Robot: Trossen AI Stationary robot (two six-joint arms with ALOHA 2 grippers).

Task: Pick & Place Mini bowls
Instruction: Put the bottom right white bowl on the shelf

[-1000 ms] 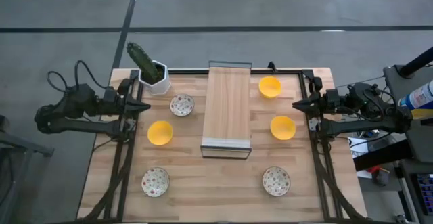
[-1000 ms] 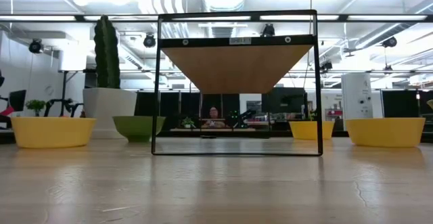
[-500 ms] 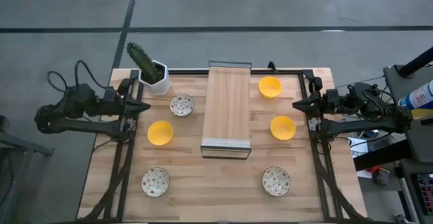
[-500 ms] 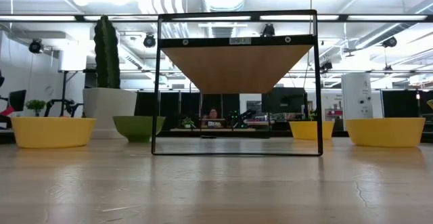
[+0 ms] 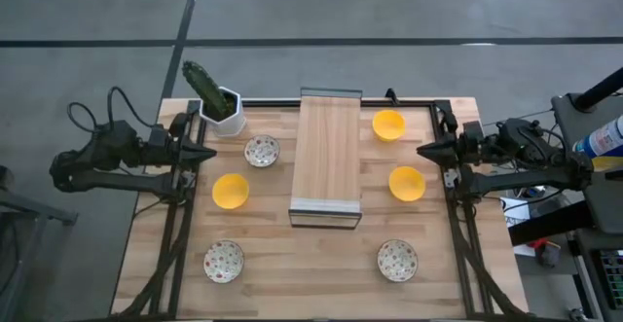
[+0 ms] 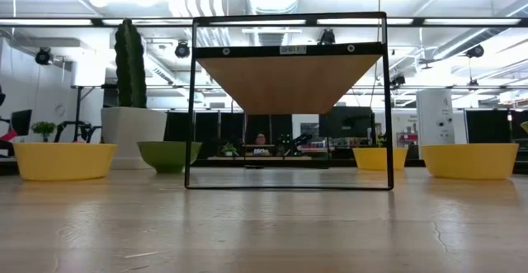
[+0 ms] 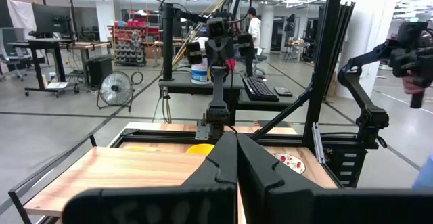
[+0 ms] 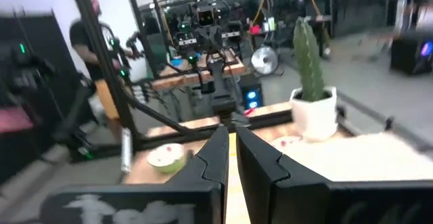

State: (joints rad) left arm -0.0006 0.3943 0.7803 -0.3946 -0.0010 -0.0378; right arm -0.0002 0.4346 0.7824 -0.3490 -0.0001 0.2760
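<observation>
Three yellow mini bowls (image 5: 388,125) (image 5: 407,183) (image 5: 231,191) and three white floral mini bowls (image 5: 261,151) (image 5: 224,261) (image 5: 397,260) stand upright on the wooden table, on either side of a wooden shelf rack (image 5: 329,157). My left gripper (image 5: 210,154) is shut and empty above the table's left edge, pointing toward the rack. My right gripper (image 5: 421,150) is shut and empty above the right side, between two yellow bowls. The shut fingers show in the left wrist view (image 7: 237,158) and the right wrist view (image 8: 230,149).
A white planter with a green cactus (image 5: 219,103) stands at the far left corner. The rack with its black frame (image 6: 289,100) stands in the middle of the table. Black frame rails (image 5: 448,215) run along both sides. People and equipment show in the room beyond.
My right gripper has moved a little toward the table's left edge, still shut. The bowls and my left arm have kept still.
</observation>
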